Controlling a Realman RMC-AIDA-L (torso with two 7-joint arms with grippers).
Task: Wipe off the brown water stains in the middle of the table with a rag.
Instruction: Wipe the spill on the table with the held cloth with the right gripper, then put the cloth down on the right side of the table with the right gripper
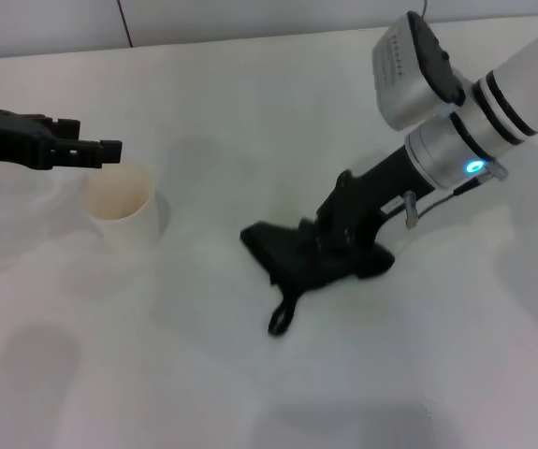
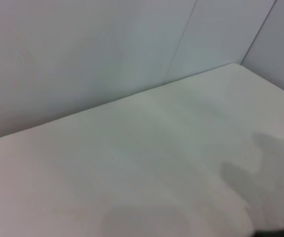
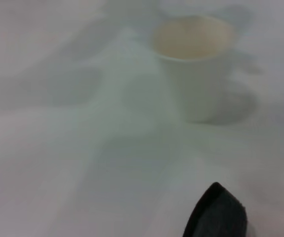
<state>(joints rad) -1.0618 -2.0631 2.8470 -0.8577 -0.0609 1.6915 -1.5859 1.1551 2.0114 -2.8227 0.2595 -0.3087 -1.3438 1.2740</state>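
The black rag (image 1: 311, 262) lies bunched near the middle of the white table (image 1: 250, 112), its loop tag toward the near edge. A pale wall rises behind. The right gripper (image 1: 339, 238) presses down on it, clamped into the cloth. A white cup (image 1: 123, 210) stands well apart, beneath the left gripper (image 1: 109, 150), whose opening I cannot tell.
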